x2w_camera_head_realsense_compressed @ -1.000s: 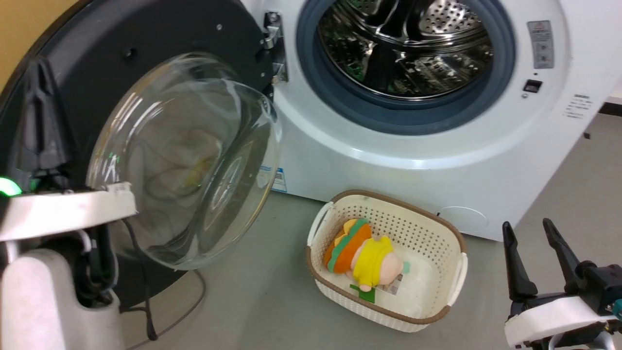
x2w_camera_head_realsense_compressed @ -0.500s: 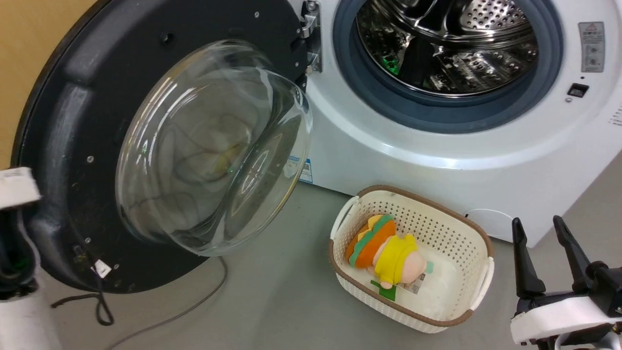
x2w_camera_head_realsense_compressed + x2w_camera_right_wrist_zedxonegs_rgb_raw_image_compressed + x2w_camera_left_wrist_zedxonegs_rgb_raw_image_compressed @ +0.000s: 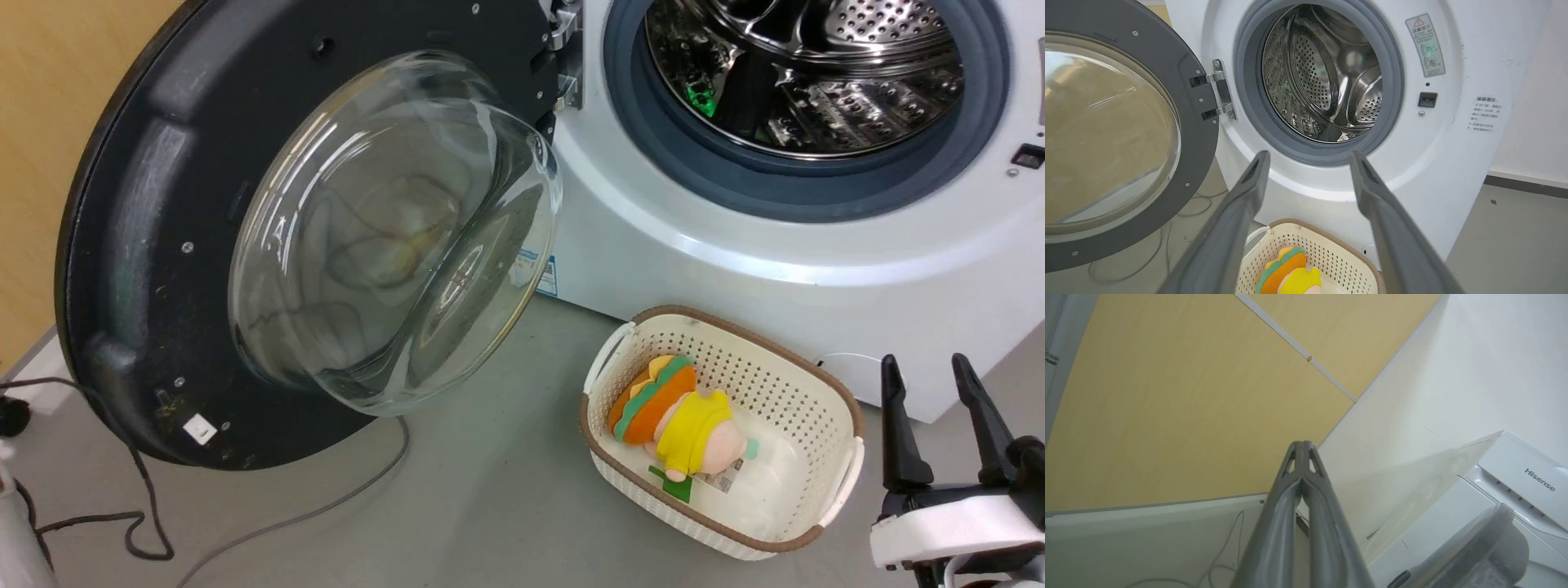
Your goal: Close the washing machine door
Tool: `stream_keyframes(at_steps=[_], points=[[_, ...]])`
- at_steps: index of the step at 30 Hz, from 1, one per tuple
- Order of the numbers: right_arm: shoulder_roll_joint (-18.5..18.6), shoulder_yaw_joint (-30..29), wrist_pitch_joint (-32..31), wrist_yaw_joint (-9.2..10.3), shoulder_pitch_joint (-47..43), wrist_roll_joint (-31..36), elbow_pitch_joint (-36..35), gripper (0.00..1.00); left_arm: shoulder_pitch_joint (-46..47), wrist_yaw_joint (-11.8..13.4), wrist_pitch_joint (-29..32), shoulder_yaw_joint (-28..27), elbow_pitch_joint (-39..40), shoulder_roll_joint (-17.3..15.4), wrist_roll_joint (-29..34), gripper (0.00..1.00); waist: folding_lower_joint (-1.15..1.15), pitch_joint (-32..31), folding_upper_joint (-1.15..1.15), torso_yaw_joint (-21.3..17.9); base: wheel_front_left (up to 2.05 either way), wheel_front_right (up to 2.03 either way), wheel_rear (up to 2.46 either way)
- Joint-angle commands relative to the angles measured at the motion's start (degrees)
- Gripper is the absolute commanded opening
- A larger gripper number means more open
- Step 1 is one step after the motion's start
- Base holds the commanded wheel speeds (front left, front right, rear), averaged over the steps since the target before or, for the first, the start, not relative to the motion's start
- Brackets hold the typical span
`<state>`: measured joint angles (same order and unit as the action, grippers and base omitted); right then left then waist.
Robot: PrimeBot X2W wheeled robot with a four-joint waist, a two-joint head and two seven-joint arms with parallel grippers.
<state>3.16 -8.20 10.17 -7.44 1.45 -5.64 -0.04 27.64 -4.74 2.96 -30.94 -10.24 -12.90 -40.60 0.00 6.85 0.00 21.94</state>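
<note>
**Left jaws:** pressed together, tips touching, holding nothing. They point up at the yellow wall (image 3: 1167,396), with the machine's top corner off to their right.

**Door** (image 3: 122,245): hangs from the left edge of the machine's front, swung wide open. The glass bowl (image 3: 392,237) bulges toward the head camera and the outer face is turned to the wall. The free rim is at far left, the hinge (image 3: 563,61) at right, its axis upright.

**Machine** (image 3: 735,245): porthole uncovered, drum (image 3: 816,73) bare where visible.

**Basket** (image 3: 784,384): on the floor at the foot of the machine's front, with a toy (image 3: 678,416) inside.

**Right jaws:** spread apart and empty, pointing at the porthole. The door lies well to their left.

**Assessment:** closing probably calls for a push on the outer face near the free rim, sweeping rightward about the hinge. The left arm looks nearer that side.
</note>
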Motion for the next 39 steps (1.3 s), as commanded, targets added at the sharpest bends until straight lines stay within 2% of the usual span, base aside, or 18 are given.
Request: stream_keyframes(at_steps=[1, 7, 11, 12, 21, 32, 35, 39], points=[[-0.2, -0.4, 0.7, -0.03, 0.8, -0.6, -0.1, 1.0, 1.7, -0.5, 1.9, -0.9, -1.8, -0.9, -3.2, 0.0, 0.0, 0.3, 0.0, 0.4, 0.0, 0.0, 0.0], [-0.2, -0.4, 1.3, -0.03, 0.9, -0.7, -0.2, 1.0, 0.6, -0.9, 8.4, 0.1, -5.0, -1.4, -9.7, 0.0, 0.0, 0.8, 0.0, 1.2, 0.0, 0.0, 0.0], [-0.2, -0.2, 1.7, -0.04, 1.1, -0.8, -0.3, 1.0, -1.2, -1.1, 12.2, 2.7, -5.7, -1.6, -13.8, 0.0, 0.0, 1.0, 0.0, 1.8, 0.0, 0.0, 0.0], [-0.2, -0.2, 2.1, -0.04, 1.1, -0.9, -0.4, 1.0, -3.1, -1.3, 14.9, 4.8, -5.6, -1.8, -17.1, 0.0, 0.0, 1.3, 0.0, 2.2, 0.0, 0.0, 0.0], [-0.2, -0.8, 3.2, -0.04, 1.0, -1.6, -0.3, 1.0, -8.9, -1.9, 18.3, 11.9, -3.4, -2.3, -25.3, 0.0, 0.0, 2.0, 0.0, 3.4, 0.0, 0.0, 0.0], [-0.3, -2.6, 4.5, -0.04, 1.2, -3.1, 0.1, 1.0, -20.1, -2.6, 28.2, 21.7, 11.2, -5.3, -40.4, 0.0, 0.0, 2.1, 0.0, 5.2, 0.0, 0.0, 0.0], [-0.3, -3.0, 4.8, -0.05, 1.3, -3.5, 0.4, 1.0, -22.2, -2.7, 29.6, 24.6, 14.8, -6.2, -42.2, 0.0, 0.0, 2.0, 0.0, 5.9, 0.0, 0.0, 0.0], [-0.3, -2.9, 4.8, -0.05, 1.7, -3.6, 0.7, 1.0, -23.8, -2.7, 29.6, 29.4, 18.6, -6.3, -41.6, 0.0, 0.0, 1.8, 0.0, 5.3, 0.0, 0.0, 0.0]])
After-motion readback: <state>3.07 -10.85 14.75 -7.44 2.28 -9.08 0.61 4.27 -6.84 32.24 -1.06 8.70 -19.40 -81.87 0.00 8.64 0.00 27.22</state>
